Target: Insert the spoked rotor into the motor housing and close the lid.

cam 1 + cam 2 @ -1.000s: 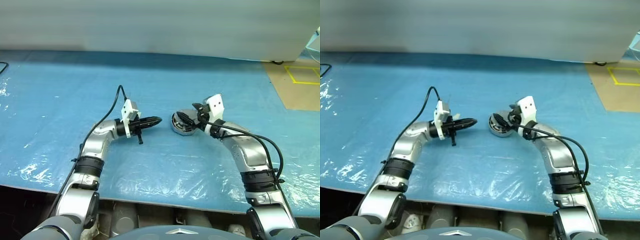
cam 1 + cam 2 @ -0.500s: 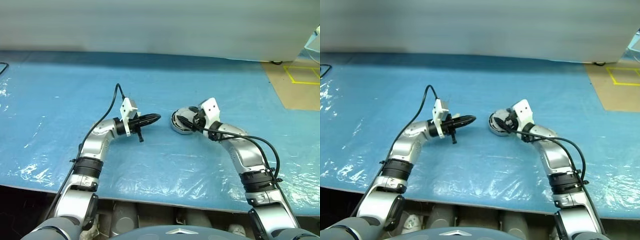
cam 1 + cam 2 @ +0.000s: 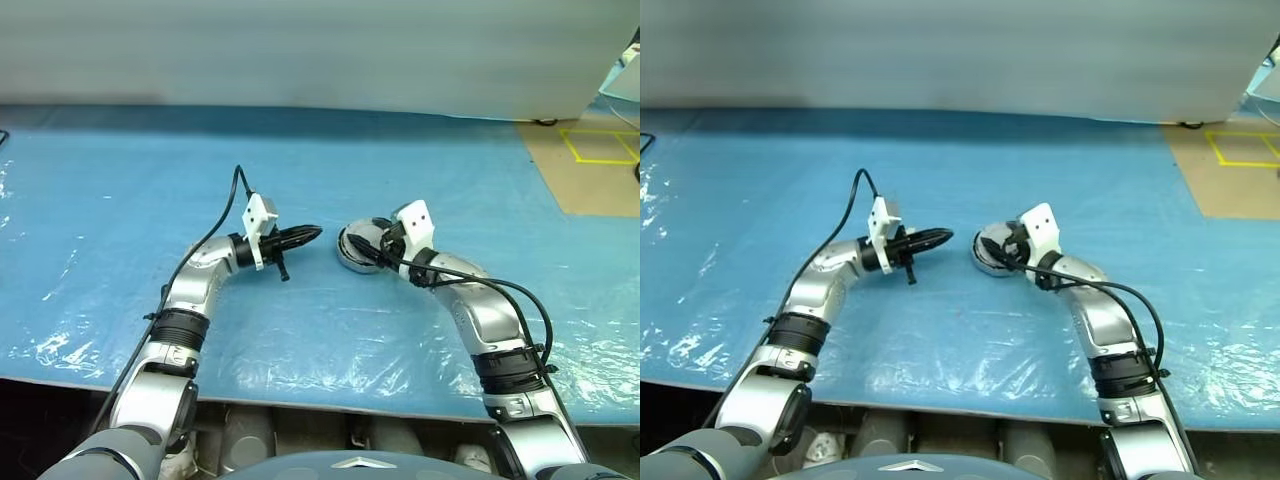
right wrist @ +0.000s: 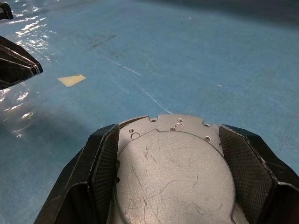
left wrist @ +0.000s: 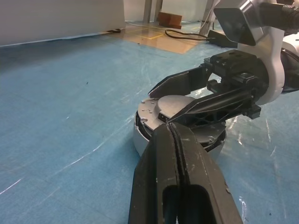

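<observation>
The motor housing (image 3: 362,250) sits on the blue plastic sheet (image 3: 120,200), and it is the landmark here. The lid (image 4: 175,172) lies flat on top of it, plain grey face up, scratched, with small holes near its rim. The right gripper (image 4: 168,158) comes in over the housing from the robot's right side; its two black fingers (image 4: 100,161) stand wide, one on each side of the lid, right at its edge. Whether the pads actually press the lid or the housing wall, I cannot tell. The left gripper (image 3: 308,236) hangs just to the left of the housing, pointing at it, fingers pressed together with nothing between them, its tip near the housing but apart from it
</observation>
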Tool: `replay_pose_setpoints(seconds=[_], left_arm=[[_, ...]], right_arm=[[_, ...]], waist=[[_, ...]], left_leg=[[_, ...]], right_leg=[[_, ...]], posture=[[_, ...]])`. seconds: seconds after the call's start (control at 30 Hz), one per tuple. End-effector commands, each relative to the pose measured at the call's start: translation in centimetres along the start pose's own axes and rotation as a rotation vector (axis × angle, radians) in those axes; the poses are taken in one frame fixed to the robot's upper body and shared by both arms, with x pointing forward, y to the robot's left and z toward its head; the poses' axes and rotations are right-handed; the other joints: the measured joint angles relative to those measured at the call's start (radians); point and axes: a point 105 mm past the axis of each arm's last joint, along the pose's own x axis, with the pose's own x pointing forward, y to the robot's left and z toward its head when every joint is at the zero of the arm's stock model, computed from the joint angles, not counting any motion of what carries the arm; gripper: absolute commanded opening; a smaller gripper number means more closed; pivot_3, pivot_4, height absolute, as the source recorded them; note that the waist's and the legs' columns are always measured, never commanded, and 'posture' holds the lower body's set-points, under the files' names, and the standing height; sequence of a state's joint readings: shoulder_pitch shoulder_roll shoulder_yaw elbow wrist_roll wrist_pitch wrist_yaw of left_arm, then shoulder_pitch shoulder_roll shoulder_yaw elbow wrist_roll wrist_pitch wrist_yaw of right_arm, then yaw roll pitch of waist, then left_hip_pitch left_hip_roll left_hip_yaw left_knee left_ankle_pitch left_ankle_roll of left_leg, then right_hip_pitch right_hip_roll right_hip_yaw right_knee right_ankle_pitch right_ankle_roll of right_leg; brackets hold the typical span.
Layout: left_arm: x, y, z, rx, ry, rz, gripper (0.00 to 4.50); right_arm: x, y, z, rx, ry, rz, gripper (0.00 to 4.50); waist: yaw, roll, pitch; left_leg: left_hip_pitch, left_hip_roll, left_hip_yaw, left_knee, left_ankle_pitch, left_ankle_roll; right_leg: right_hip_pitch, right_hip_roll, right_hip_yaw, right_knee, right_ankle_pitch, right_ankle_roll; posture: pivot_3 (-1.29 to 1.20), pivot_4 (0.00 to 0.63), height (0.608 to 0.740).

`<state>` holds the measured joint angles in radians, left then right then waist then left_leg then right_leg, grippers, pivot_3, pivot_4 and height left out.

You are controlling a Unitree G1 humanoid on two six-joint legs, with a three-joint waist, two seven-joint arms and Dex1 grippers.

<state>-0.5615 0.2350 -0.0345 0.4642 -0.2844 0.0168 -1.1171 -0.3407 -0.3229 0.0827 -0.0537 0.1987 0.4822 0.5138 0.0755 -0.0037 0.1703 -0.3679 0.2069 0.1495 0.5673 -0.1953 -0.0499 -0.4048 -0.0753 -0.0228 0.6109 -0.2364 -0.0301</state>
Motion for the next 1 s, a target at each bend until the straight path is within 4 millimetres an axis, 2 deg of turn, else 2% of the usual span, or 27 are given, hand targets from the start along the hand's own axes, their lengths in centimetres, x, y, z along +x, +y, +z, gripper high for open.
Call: replay_pose_setpoints(seconds=[0.03, 0.27, 0.43, 0.63, 0.8, 0.9, 1.0], left_arm=[[0.0, 0.3, 0.7, 0.041, -0.013, 0.004, 0.00], [-0.1, 0.2, 0.1, 0.036, 0.004, 0.010, 0.00], [0.0, 0.2, -0.2, 0.035, 0.011, 0.010, 0.00], [0.0, 0.1, -0.7, 0.036, 0.027, 0.009, 0.00], [0.2, -0.1, -0.9, 0.036, 0.031, 0.003, 0.00], [0.3, -0.1, -0.9, 0.038, 0.034, -0.001, 0.00], [0.4, -0.2, -0.9, 0.039, 0.035, -0.003, 0.00]], right_arm=[[0.1, 1.0, -1.5, 0.020, 0.076, 0.000, 3.03], [0.6, 1.4, -1.3, 0.028, 0.109, -0.061, 3.03], [0.8, 1.6, -0.8, 0.190, 0.078, -0.098, 3.03], [0.9, 2.1, -0.4, 0.245, 0.071, -0.096, 3.03], [0.8, 2.5, -0.4, 0.094, 0.114, -0.088, 3.03], [0.8, 2.7, 0.0, -0.085, 0.124, -0.072, 3.03], [0.8, 3.4, 0.3, -0.147, 0.116, -0.019, 3.03]], waist=[[-0.003, 0.000, 0.000], [-0.008, 0.000, 0.000], [-0.008, 0.000, -0.001], [-0.007, 0.000, -0.001], [-0.007, 0.000, -0.001], [-0.007, 0.000, -0.001], [-0.007, 0.000, -0.001]], left_leg=[[0.000, 0.000, 0.000, 0.000, -0.001, -0.001], [0.002, 0.000, 0.000, -0.001, -0.002, -0.003], [0.004, 0.000, 0.000, -0.001, -0.002, -0.003], [0.004, 0.000, 0.000, -0.001, -0.002, -0.004], [0.004, 0.000, 0.000, -0.002, -0.002, -0.004], [0.004, 0.000, 0.000, -0.003, -0.002, -0.004], [0.004, -0.001, 0.000, -0.003, -0.002, -0.004]], right_leg=[[0.000, 0.000, 0.000, 0.000, 0.000, 0.000], [0.001, 0.000, 0.000, 0.000, 0.000, 0.000], [0.002, 0.000, 0.001, 0.000, 0.000, 0.000], [0.002, 0.000, 0.001, 0.000, 0.000, 0.000], [0.002, 0.000, 0.001, 0.000, 0.002, 0.004], [0.002, 0.000, 0.001, -0.001, 0.002, 0.004], [0.002, 0.000, 0.001, -0.001, 0.002, 0.004]], posture=[[0.00, 0.150, 0.740], [0.00, 0.150, 0.740], [0.00, 0.150, 0.740], [0.00, 0.150, 0.740], [0.00, 0.150, 0.740], [0.00, 0.150, 0.740], [0.00, 0.150, 0.740]])
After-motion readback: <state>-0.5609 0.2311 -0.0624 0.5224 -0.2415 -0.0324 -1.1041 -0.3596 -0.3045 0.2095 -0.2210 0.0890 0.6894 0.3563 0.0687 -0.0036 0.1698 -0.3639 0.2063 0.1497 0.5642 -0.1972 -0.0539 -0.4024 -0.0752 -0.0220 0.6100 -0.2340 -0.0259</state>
